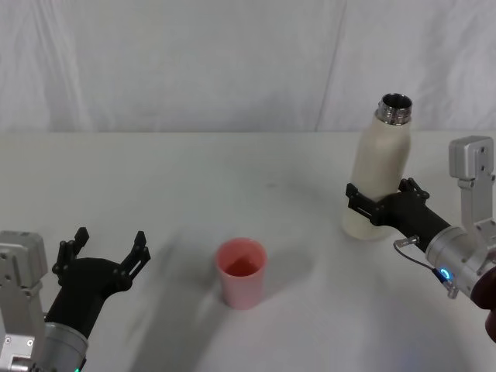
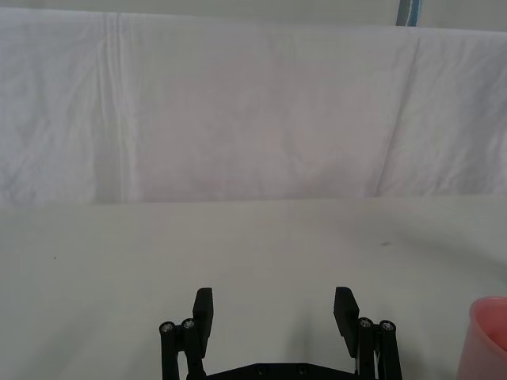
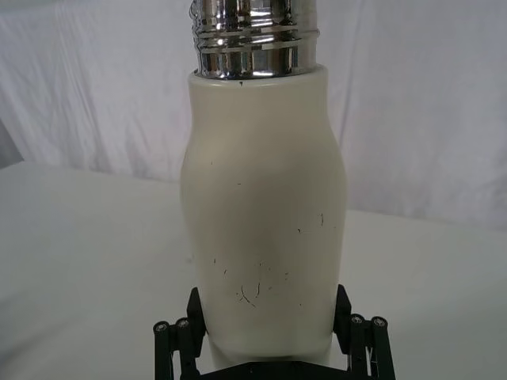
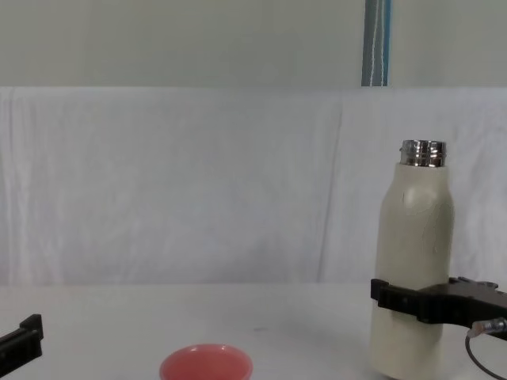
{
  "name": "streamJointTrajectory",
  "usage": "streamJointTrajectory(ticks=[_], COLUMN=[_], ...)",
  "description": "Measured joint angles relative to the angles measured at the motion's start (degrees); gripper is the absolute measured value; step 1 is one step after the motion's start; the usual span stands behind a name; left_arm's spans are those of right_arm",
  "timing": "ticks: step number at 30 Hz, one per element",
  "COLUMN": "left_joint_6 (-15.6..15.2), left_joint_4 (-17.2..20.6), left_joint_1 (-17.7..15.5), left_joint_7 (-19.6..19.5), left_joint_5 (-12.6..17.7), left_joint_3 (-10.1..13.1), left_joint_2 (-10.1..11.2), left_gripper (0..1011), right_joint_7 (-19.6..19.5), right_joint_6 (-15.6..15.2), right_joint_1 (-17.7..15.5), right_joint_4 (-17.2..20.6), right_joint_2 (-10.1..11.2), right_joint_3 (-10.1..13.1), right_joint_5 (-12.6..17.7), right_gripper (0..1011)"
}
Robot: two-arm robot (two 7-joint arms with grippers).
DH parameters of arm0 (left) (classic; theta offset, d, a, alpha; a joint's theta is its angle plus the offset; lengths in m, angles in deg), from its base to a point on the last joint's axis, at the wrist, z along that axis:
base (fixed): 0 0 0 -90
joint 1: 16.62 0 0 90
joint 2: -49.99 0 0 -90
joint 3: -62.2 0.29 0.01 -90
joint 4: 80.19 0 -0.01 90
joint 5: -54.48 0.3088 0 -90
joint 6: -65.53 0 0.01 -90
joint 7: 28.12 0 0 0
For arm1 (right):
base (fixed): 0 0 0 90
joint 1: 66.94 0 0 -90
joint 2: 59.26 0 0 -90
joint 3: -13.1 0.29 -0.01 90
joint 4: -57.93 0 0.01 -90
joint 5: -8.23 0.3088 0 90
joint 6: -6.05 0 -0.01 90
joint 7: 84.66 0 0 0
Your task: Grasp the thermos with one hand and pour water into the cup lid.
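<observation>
Cream thermos [image 1: 380, 174] upright on the table's right side, steel neck uncapped, clasped low on its body by the right gripper [image 1: 377, 203]. Pink cup lid [image 1: 241, 273] well apart, toward centre. Left gripper [image 1: 108, 249] spread wide, idle at near left. Grasp apparently done; next: lift, carry over the cup, tip gently.

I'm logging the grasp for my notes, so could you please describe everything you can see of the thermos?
The thermos is a tall cream-white bottle with rounded shoulders and a shiny threaded steel neck, uncapped, faint scuffs on its body. It stands upright on the white table, to the right of the pink cup lid. The right hand straddles its lower body, a black finger on each side.
</observation>
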Motion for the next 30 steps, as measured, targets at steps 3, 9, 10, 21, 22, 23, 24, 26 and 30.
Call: streamJointTrajectory(ticks=[3,9,10,21,22,23,24,26,30], left_joint_6=[0.0,0.0,0.0,0.0,0.0,0.0,0.0,0.0,0.0], left_joint_4=[0.0,0.0,0.0,0.0,0.0,0.0,0.0,0.0,0.0], left_joint_1=[0.0,0.0,0.0,0.0,0.0,0.0,0.0,0.0,0.0], left_joint_7=[0.0,0.0,0.0,0.0,0.0,0.0,0.0,0.0,0.0], left_joint_5=[0.0,0.0,0.0,0.0,0.0,0.0,0.0,0.0,0.0], left_joint_3=[0.0,0.0,0.0,0.0,0.0,0.0,0.0,0.0,0.0], left_joint_2=[0.0,0.0,0.0,0.0,0.0,0.0,0.0,0.0,0.0], left_gripper=[1001,1001,1001,1001,1001,1001,1001,1001,1001], right_joint_7=[-0.2,-0.5,-0.6,-1.0,-1.0,-1.0,-1.1,-1.1,-1.1], right_joint_6=[0.0,-0.1,0.0,0.5,0.6,0.6,0.6,0.7,0.8], right_joint_1=[0.1,0.3,0.3,0.4,0.3,0.3,0.3,0.3,0.3], right_joint_4=[-0.3,-0.5,-0.6,-0.7,-0.7,-0.7,-0.7,-0.7,-0.7], right_joint_2=[0.1,0.4,0.5,0.7,0.7,0.7,0.7,0.7,0.8], right_joint_3=[-0.3,-0.9,-1.0,-1.7,-1.8,-1.8,-1.8,-1.9,-2.0], right_joint_5=[0.0,0.0,0.0,-0.6,-0.7,-0.7,-0.7,-0.8,-0.8], right_gripper=[953,953,955,955,955,953,953,953,955])
